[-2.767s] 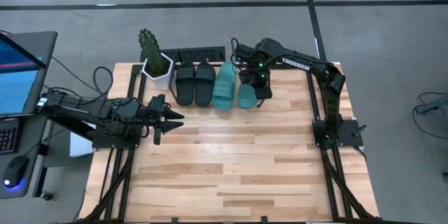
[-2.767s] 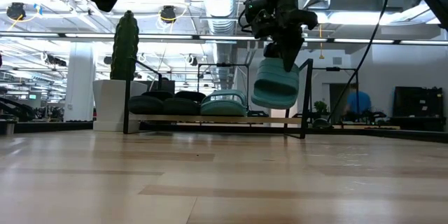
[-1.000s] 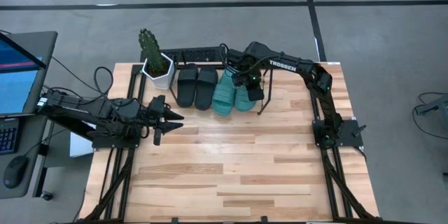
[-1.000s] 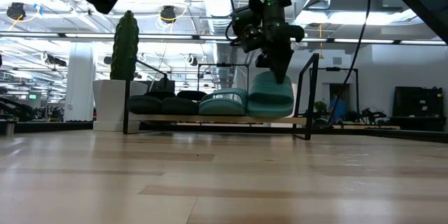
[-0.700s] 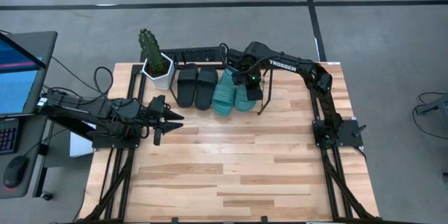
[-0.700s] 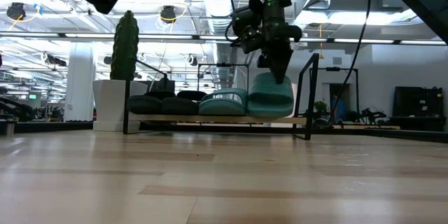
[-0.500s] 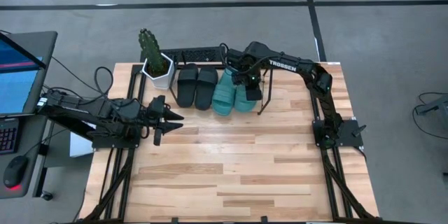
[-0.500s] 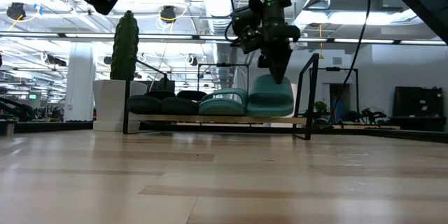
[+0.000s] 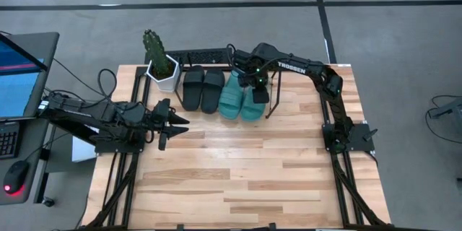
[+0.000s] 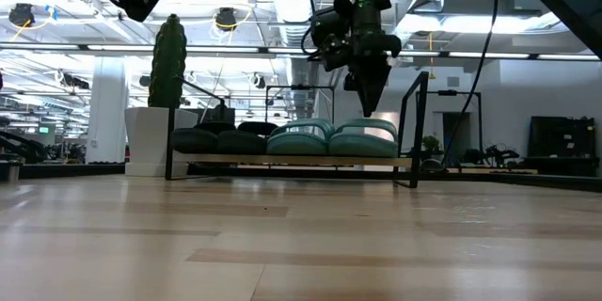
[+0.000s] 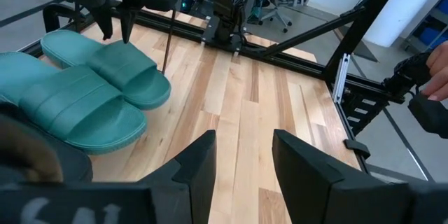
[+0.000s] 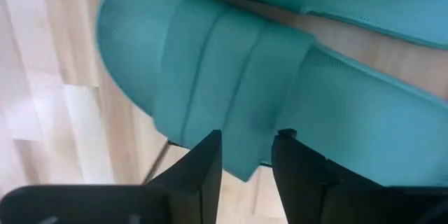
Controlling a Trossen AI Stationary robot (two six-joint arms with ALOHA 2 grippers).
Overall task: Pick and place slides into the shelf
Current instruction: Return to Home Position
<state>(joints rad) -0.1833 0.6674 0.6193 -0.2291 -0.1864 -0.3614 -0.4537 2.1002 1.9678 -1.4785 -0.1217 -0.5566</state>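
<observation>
Bright, even light falls from above on the table (image 9: 238,166), leaving only faint, soft shadows. Seen from table height, glowing ceiling lights (image 10: 282,49) backlight everything, so the right arm (image 10: 357,23) and cactus (image 10: 168,61) read as dark shapes and the wood carries a pale sheen. Close up, a teal slide (image 12: 231,77) is evenly lit.

4 slides (image 9: 211,86) on the shelf (image 9: 271,102)
</observation>
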